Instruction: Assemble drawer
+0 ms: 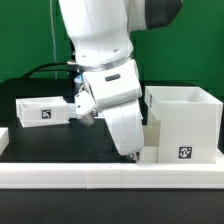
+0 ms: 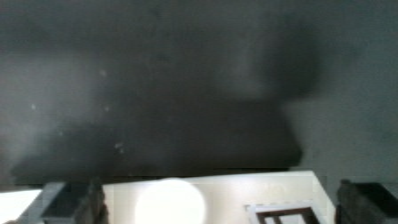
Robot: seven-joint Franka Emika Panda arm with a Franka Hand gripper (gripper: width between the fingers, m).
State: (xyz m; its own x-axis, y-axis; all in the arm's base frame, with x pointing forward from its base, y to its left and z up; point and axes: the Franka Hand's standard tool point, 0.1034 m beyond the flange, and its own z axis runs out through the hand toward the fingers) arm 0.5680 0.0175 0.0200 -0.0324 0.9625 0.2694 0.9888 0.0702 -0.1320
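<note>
The large white hollow cube casing point(image 1: 185, 122) stands at the exterior view's right, open side up, with a tag on its front. One small white tray point(image 1: 45, 110) with a tag lies at the exterior view's left. A second small tray point(image 1: 150, 148) lies against the casing's left side, mostly hidden by the arm. My gripper point(image 1: 128, 152) is lowered at this tray. In the wrist view my gripper point(image 2: 210, 198) is open. Its dark fingers point(image 2: 57, 202) stand on either side of the white tray point(image 2: 222, 200), which shows a blurred round knob point(image 2: 169, 196) and a tag point(image 2: 285, 212).
A long low white bar point(image 1: 110, 178) edges the table's front. A black cable point(image 1: 45, 70) runs behind the left tray. The black table top point(image 2: 160, 90) fills most of the wrist view.
</note>
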